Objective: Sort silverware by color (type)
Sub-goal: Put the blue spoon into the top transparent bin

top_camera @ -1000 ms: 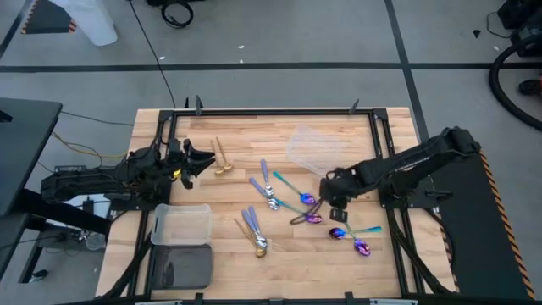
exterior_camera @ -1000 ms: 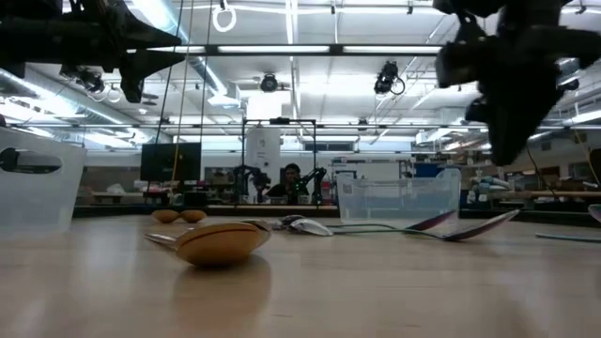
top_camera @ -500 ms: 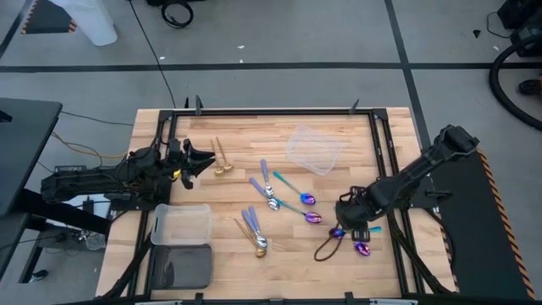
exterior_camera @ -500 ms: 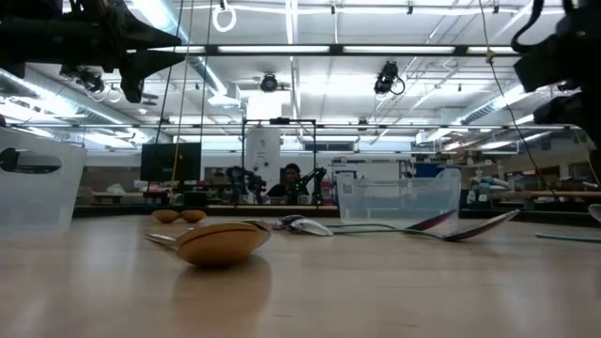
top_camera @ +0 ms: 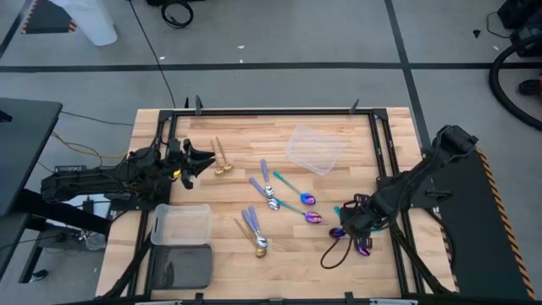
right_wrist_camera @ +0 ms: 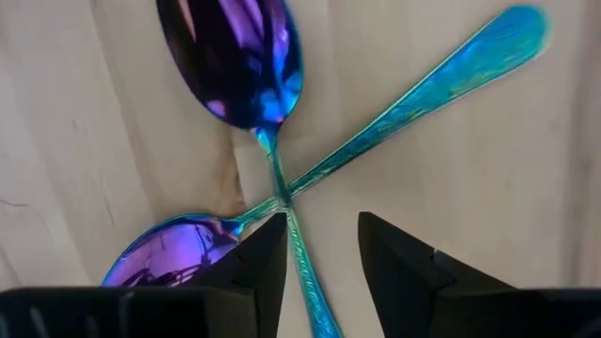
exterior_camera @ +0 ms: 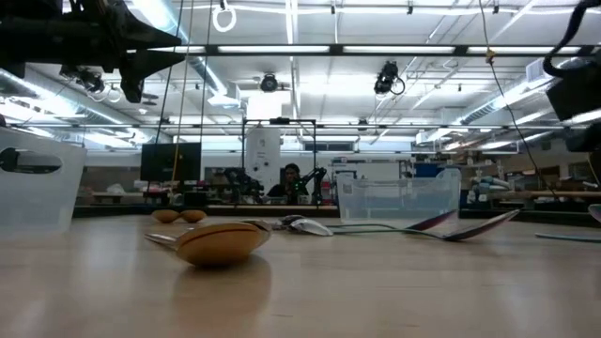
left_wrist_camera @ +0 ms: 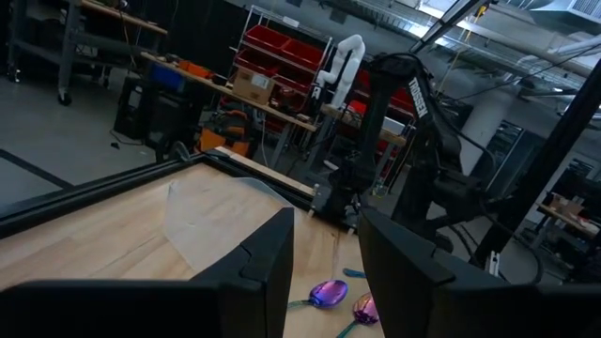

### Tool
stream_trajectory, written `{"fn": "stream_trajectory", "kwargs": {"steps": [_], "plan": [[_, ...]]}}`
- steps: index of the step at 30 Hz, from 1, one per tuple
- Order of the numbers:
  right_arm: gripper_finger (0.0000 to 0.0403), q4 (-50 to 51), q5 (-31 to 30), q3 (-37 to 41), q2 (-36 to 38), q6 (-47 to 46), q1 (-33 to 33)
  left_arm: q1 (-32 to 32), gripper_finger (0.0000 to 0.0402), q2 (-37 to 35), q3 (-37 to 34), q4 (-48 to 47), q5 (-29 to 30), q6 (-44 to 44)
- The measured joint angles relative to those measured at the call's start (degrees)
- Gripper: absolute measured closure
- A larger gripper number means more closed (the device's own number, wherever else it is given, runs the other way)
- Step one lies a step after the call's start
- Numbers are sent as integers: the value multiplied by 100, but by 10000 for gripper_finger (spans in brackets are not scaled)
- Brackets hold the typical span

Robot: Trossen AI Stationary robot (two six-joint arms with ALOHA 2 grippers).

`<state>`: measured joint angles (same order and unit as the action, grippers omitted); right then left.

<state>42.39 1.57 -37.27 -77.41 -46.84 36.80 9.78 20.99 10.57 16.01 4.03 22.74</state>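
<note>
- The right claw (top_camera: pixel 351 225) hangs low over the surface (top_camera: pixel 229 127) at about four o'clock from its middle, above two iridescent spoons (top_camera: pixel 356 241) with teal handles. Its fingers (right_wrist_camera: pixel 399 272) stand apart with nothing between them — the crossed handles lie on the wood just ahead of the tips.
- The left claw (top_camera: pixel 206 158) waits at nine o'clock near the surface's edge, fingers parted and empty, pointing at a pair of gold spoons (top_camera: pixel 222 163) just beside it.
- Around the middle lie the rest: lavender-handled spoons (top_camera: pixel 264 182), two more iridescent spoons (top_camera: pixel 306 207) at three o'clock of those, and a small heap of mixed pieces (top_camera: pixel 256 229) toward six o'clock.
- A clear box stands toward one o'clock; a clear tub (top_camera: pixel 182 224) and a dark tub (top_camera: pixel 181 265) sit at seven o'clock, well apart from the right claw.
- A dark cable loop (top_camera: pixel 332 252) hangs in the air from the right arm's wrist.
- Only the right wrist view shows that pair crossing: one bowl (right_wrist_camera: pixel 235 56) ahead, the other bowl (right_wrist_camera: pixel 174 255) beside a finger.
- The low view alone shows a gold spoon bowl (exterior_camera: pixel 218 242) up close, a clear box (exterior_camera: pixel 399 199) behind it and a person (exterior_camera: pixel 289 181) far off in the room.
- The left wrist view catches the right arm (left_wrist_camera: pixel 413 169) across the surface, with a purple spoon bowl (left_wrist_camera: pixel 328 293) between the left claw's fingers (left_wrist_camera: pixel 263 272) — far off, not held.
</note>
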Motion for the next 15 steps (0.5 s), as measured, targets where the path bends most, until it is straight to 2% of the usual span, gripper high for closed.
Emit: {"fn": "stream_trajectory", "kwargs": {"steps": [9,15], "plan": [[261,-64,331,-44,-771,29,208,0,272,0,-2,-30,0,0],[266,-37,240,-70,-980,31,244,0,272,-1,-2,-46,1,0]]}}
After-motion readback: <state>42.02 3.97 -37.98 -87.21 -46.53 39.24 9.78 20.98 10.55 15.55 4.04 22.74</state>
